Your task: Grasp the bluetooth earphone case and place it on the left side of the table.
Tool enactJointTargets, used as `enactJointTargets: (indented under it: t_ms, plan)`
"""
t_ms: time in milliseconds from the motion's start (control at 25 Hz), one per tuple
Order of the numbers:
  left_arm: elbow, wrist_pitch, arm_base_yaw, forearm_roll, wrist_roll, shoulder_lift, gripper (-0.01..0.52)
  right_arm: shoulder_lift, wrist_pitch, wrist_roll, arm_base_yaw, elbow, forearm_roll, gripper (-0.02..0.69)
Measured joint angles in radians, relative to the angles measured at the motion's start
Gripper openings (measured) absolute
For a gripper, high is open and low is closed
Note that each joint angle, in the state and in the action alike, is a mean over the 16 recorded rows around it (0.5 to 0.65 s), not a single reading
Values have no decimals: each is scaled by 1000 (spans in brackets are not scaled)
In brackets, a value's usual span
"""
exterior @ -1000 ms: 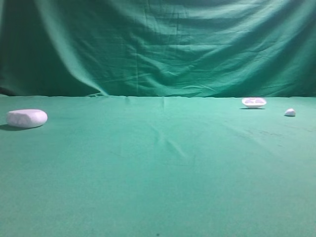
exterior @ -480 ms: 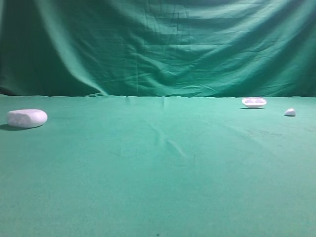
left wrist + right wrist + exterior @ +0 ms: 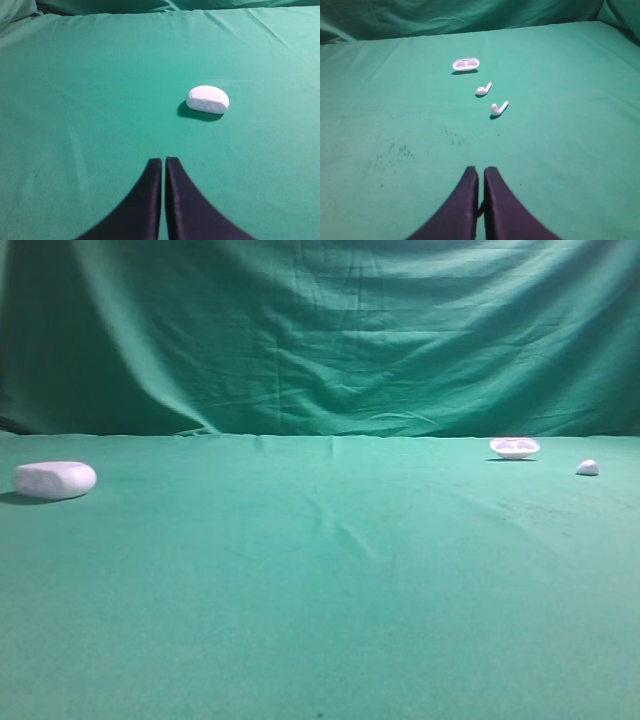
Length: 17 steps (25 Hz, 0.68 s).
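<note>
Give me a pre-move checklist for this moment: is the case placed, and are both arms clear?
1. Smooth white rounded oblong plastic earphone case lies on the left side of the green cloth-covered table: ok.
2. Case released: left gripper is short of it, fingers together, nothing between them: ok.
3. Right gripper shut and empty: ok.
4. Shallow white dish-like piece with two hollows sits on the right side, apart from the case: ok.
5. Two small white earbuds lie loose ahead of the right gripper, untouched: ok.
6. Case lid fully closed: cannot tell.
</note>
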Motion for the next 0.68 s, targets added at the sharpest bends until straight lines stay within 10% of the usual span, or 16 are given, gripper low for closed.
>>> enactJointTargets:
  t_ms: [680]
  plan:
    - [0,0,0,0,0,0,0,0,4,0,0,0,0,0]
